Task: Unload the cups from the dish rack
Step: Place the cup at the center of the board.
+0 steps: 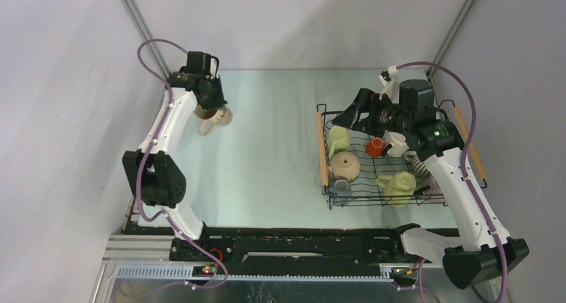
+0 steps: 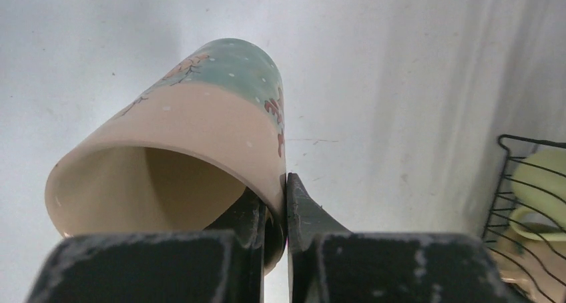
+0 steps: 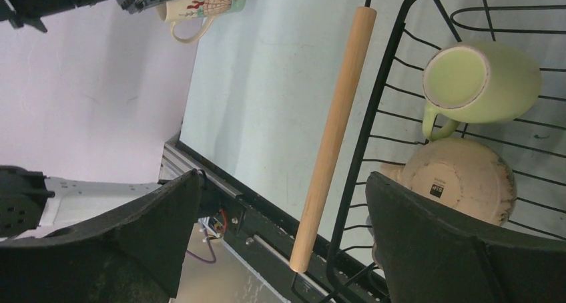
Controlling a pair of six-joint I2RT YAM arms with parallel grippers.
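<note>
My left end effector (image 2: 286, 183) pinches the rim of a tan mug (image 2: 200, 116). My right end effector (image 3: 281, 183) gapes wide above the dish rack (image 3: 387, 83).

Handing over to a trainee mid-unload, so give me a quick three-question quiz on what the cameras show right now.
1. True or false: the right gripper is shut on a cup.
2. The left gripper holds the decorated mug by: A its wall; B its handle; C its base.
3. In the dish rack, which cup sits bottom-up beside the pale green cup?
Key: 1 false, it is open and empty; 2 A; 3 the tan cup.
</note>
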